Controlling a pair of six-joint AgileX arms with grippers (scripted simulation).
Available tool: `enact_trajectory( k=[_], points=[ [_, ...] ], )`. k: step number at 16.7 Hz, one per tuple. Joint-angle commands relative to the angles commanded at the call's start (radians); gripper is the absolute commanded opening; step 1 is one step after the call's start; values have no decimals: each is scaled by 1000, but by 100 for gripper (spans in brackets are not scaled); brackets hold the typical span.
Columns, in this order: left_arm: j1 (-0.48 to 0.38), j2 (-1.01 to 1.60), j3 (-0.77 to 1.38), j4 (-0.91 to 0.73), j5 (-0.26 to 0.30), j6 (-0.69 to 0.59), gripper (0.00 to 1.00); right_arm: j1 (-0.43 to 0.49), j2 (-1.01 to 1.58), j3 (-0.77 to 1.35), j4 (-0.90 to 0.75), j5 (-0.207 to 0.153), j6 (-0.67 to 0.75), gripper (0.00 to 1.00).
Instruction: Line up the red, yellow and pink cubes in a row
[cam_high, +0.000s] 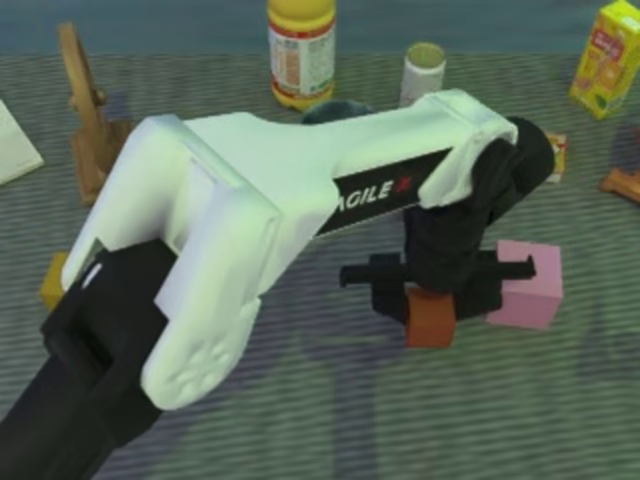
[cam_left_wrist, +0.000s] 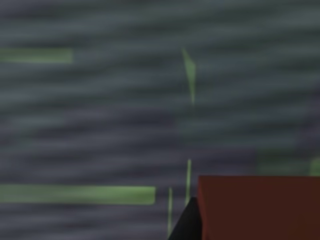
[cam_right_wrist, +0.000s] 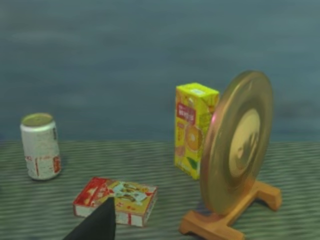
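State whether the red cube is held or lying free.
Held: the left gripper is shut on the red cube, which sits beside the pink cube.

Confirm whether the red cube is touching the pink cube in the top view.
No: the red cube, at the left gripper, sits beside the pink cube with a strip of table between them.

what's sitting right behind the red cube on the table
The pink cube sits just beyond the red cube, toward the right. The left gripper covers the red cube's top, hiding whether they touch.
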Motion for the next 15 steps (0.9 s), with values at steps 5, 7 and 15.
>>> enact_trajectory(
  k=[5, 7, 15],
  points=[
    [0, 0, 0, 0, 0, 0, 45, 0, 0, 0, 0, 0, 0, 100],
    [0, 0, 0, 0, 0, 0, 60, 0, 0, 0, 0, 0, 0, 100],
    [0, 0, 0, 0, 0, 0, 100, 0, 0, 0, 0, 0, 0, 100]
  ],
)
